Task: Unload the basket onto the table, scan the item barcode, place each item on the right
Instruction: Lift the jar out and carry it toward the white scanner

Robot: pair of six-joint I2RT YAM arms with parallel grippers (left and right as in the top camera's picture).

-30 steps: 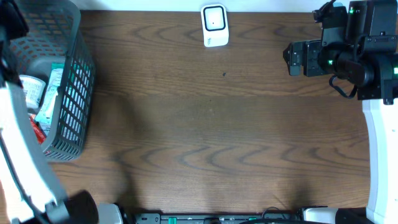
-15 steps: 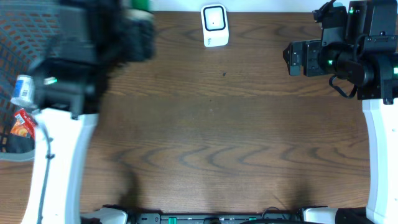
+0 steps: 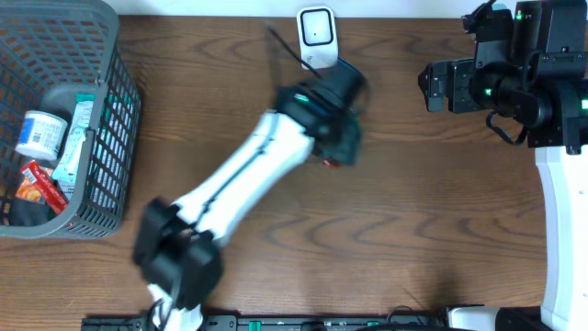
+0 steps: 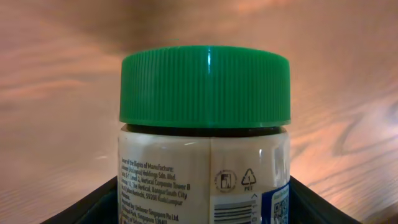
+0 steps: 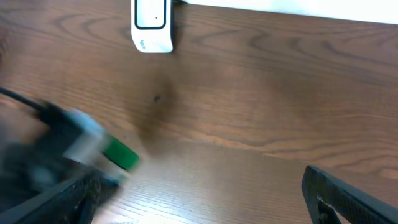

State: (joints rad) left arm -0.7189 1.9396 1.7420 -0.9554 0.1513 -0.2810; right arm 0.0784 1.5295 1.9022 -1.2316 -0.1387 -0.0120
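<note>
- Jar (image 4: 205,124) with a green lid is clamped in the left end effector (image 3: 338,138), just 6 o'clock of the scanner (image 3: 317,37).
- It has just swung over from the basket (image 3: 115,119) at 9 o'clock, so the barcode likely needs turning toward the scanner next.
- Right end effector (image 5: 205,196) gapes wide and empty at 2 o'clock.

The jar (image 4: 186,180) wears a ribbed green lid (image 4: 205,84). Its label is cream with fine dark print and a blue patch at five o'clock. The table (image 3: 413,230) is dark brown wood with wavy grain. Overhead, a grey lattice basket (image 3: 115,138) sits at nine o'clock and a white scanner (image 3: 317,41) with a dark window at twelve.
</note>
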